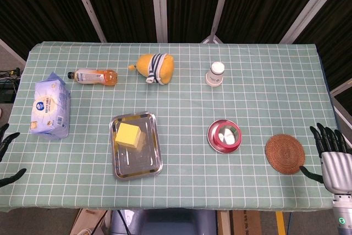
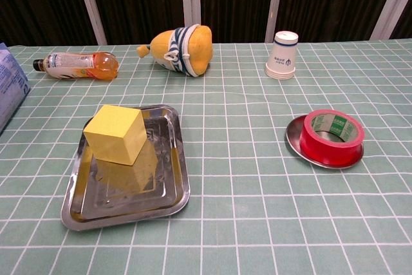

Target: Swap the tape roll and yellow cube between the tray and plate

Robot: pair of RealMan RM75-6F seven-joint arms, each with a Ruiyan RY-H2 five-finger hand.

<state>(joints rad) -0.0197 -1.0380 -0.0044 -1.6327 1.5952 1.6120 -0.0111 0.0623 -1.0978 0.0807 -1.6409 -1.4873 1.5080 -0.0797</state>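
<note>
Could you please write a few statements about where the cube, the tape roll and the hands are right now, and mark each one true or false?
1. The yellow cube sits in the steel tray. True.
2. The red tape roll lies on the woven coaster. False: it rests on the small plate; the coaster is bare.
3. The right hand holds nothing, its fingers spread near the table's right edge. True.
4. The left hand grips the yellow cube. False: it is at the table's left edge, apart from the tray.
5. The paper cup stands upside down. True.
</note>
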